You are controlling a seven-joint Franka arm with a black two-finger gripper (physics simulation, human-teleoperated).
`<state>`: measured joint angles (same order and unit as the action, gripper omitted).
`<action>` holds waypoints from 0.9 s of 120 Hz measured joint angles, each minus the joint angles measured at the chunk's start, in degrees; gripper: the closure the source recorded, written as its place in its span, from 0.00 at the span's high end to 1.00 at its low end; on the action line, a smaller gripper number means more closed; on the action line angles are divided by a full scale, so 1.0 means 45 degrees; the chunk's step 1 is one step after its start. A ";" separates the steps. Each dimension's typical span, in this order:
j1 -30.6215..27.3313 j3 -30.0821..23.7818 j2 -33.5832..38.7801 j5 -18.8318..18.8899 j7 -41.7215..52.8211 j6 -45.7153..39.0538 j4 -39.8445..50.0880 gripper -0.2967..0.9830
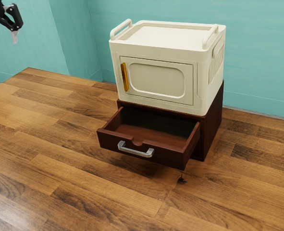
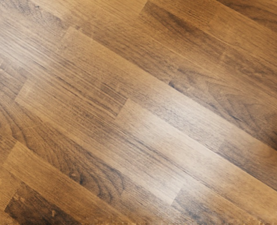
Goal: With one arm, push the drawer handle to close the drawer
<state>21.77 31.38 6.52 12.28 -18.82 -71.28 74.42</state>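
High at the exterior view's upper left corner hangs the black gripper [image 1: 14, 36], well apart from the drawer; its finger spacing cannot be made out. The dark reddish-brown drawer [image 1: 142, 131] is pulled out of its wooden cabinet [image 1: 212, 122], its inside visible from above. A silver bar handle [image 1: 136, 150] is fixed to the drawer's front panel, and nothing touches it. Beneath my hand, the wrist view looks down on bare wood planks.
A cream box [image 1: 156, 62] with side rails and a yellow-handled door stands on top of the cabinet. Both rest on the wood-plank table [image 1: 74, 168]. Teal walls [image 1: 257, 53] rise behind. A small dark mark lies near the drawer's front corner.
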 joint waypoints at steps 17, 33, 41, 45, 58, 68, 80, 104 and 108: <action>0.0670 0.0070 0.0015 -0.0084 -0.0586 0.0329 0.0310 0.77; 0.0721 0.0056 0.0042 -0.0104 -0.0564 0.0702 0.0503 0.75; 0.0819 0.0025 0.0007 -0.0114 -0.0440 0.0898 0.0664 0.67; 0.0850 0.0030 0.0001 -0.0135 -0.0331 0.0975 0.0794 0.62; 0.0728 -0.0276 0.0007 -0.0399 -0.0002 0.1056 0.1594 0.51; 0.0307 -0.1246 0.0350 -0.0518 0.0151 0.0662 0.3013 0.46; -0.0430 -0.2289 0.1146 -0.0753 0.0226 -0.0456 0.5499 0.43; -0.0693 -0.2795 0.1391 -0.1347 0.0196 -0.3219 0.8376 0.29; -0.0707 -0.2896 0.1408 -0.1397 0.0185 -0.3634 0.8739 0.27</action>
<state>18.59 18.35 12.86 5.99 -17.99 -87.64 113.74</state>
